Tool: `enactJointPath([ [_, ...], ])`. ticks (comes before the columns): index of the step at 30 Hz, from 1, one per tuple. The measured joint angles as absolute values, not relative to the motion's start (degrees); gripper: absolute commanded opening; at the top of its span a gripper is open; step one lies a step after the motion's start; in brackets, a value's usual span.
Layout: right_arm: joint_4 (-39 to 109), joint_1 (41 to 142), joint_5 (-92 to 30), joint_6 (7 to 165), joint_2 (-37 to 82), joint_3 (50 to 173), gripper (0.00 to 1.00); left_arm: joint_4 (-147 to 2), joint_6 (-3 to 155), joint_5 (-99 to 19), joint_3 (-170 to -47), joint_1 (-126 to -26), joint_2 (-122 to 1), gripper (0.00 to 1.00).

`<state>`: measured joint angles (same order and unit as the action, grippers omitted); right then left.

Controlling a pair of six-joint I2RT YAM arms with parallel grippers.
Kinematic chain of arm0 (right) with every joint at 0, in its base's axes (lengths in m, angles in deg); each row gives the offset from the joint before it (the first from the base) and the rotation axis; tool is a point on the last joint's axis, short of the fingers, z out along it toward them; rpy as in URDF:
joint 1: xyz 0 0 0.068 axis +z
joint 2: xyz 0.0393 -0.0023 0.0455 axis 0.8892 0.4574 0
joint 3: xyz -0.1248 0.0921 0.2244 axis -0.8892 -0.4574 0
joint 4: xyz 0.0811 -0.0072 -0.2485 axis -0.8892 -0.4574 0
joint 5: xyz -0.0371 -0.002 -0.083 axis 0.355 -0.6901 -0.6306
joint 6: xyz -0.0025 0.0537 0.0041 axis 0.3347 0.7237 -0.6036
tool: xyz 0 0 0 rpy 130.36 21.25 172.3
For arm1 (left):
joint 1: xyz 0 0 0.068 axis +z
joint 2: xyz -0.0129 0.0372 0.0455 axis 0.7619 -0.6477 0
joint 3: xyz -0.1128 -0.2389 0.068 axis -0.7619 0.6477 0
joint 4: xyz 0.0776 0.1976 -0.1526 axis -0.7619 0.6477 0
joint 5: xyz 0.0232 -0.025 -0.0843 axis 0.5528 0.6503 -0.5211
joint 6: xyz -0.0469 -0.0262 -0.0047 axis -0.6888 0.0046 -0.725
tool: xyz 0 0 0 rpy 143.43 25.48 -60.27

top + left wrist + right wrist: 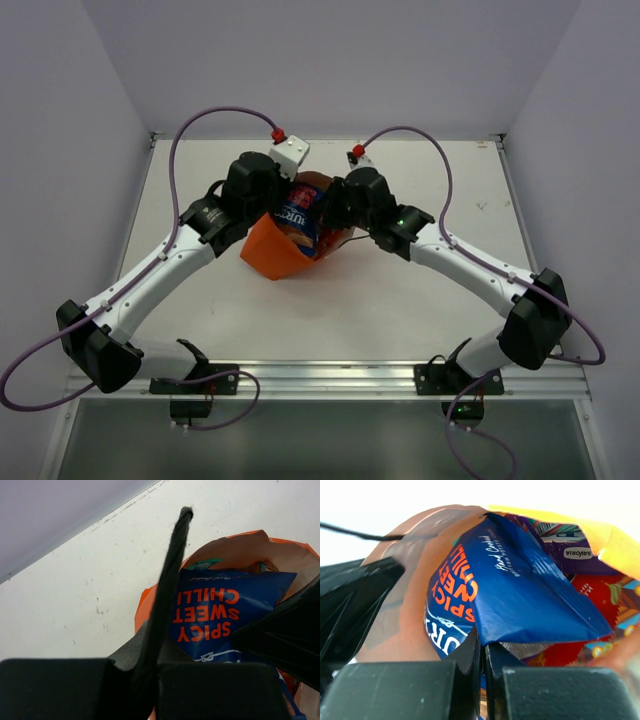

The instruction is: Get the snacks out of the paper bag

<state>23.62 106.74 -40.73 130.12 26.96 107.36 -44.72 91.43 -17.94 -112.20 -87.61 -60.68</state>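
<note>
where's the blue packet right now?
Blue packet: table centre in the top view, poking out of the bag. Right gripper is shut on its edge; a purple packet sits behind it.

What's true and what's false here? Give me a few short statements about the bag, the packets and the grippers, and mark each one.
1. The blue packet in the bag's mouth reads "SPICY SWEET CHILLI". True.
2. The right gripper is open and holds nothing. False: its fingers are shut on a corner of the blue packet.
3. The paper bag is green. False: it is orange, with a pale inside.
4. A purple packet shows inside the bag behind the blue one. True.
</note>
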Motion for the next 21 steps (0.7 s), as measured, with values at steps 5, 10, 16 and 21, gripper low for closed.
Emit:
enactJointPath([
  [5, 20.5, 106.7, -41.1, 126.0, 22.4, 108.2, 0.0, -44.8, 91.5, -17.0, -112.2, -87.7, -60.7, 0.0],
  [10, 17.8, 105.7, -44.2, 120.5, 11.9, 109.6, 0.0, -44.8, 92.0, -15.8, -112.1, -87.7, -60.7, 0.0],
  [16, 18.4, 91.7, -46.2, 119.0, 0.2, 106.4, 0.0, -44.8, 92.4, -15.4, -112.1, -87.9, -60.7, 0.0],
  [21, 19.1, 79.5, -45.8, 119.2, 0.6, 100.3, 0.0, -44.8, 93.2, -15.7, -112.1, -88.0, -60.7, 0.0],
])
